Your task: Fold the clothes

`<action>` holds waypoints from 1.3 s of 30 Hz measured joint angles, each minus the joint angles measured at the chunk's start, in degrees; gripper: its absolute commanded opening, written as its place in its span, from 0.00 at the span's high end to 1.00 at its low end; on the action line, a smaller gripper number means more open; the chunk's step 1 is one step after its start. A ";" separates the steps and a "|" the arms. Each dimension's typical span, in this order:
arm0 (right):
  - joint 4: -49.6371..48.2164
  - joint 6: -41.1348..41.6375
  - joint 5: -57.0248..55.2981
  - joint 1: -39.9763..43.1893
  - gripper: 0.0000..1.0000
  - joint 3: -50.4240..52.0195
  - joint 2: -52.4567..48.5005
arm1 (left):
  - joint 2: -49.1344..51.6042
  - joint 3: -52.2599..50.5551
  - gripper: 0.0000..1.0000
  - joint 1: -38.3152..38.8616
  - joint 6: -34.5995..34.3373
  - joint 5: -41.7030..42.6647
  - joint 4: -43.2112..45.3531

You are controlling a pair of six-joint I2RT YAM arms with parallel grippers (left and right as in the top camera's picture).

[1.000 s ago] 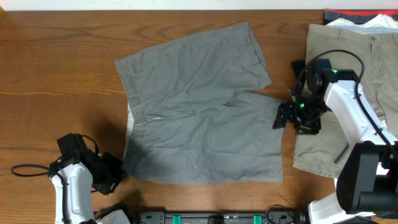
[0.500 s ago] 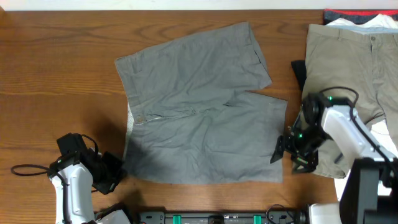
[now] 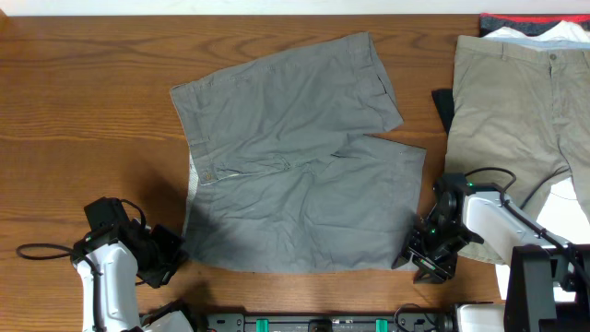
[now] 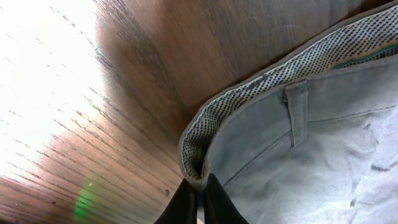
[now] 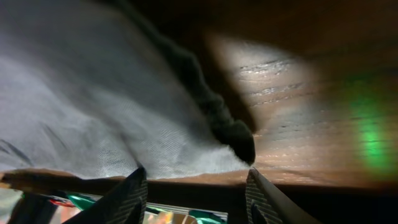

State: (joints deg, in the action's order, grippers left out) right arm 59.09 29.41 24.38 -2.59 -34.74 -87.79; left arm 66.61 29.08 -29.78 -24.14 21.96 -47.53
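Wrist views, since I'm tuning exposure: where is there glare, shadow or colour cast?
Left wrist: the wooden table is blown out to white at left, while the grey shorts are sharp and evenly lit. Right wrist: dim overall, the shorts' hem edge in dark shadow, with a green cast on the wood at right.

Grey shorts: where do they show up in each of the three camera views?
Overhead: grey shorts spread flat, centre.
Left wrist: their waistband corner, right half.
Right wrist: a hem corner, left.
Shared landmark: the wooden table beneath.
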 measured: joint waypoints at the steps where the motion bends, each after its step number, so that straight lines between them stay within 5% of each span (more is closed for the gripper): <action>1: -0.48 0.39 0.17 0.00 0.45 0.11 0.00 | 0.00 0.00 0.94 0.00 0.02 0.00 0.00; 6: -3.08 2.73 0.11 -0.02 0.46 0.33 0.00 | 0.00 0.00 0.93 0.00 0.00 0.00 0.00; 17: -6.67 6.40 -1.25 -0.02 0.87 0.37 0.22 | 0.00 0.00 0.93 0.00 0.02 0.00 0.00; 24: -4.15 4.42 -2.80 -0.07 0.98 -0.72 2.56 | 0.00 0.00 0.93 0.00 0.66 0.63 -0.04; 39: 10.05 -1.46 -12.92 -0.39 0.99 -23.93 15.54 | -6.60 4.70 0.94 0.31 6.67 6.97 -14.47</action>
State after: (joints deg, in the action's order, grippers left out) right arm 69.14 27.94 11.46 -2.98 -58.67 -72.25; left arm 60.01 33.78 -29.47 -17.47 28.93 -62.00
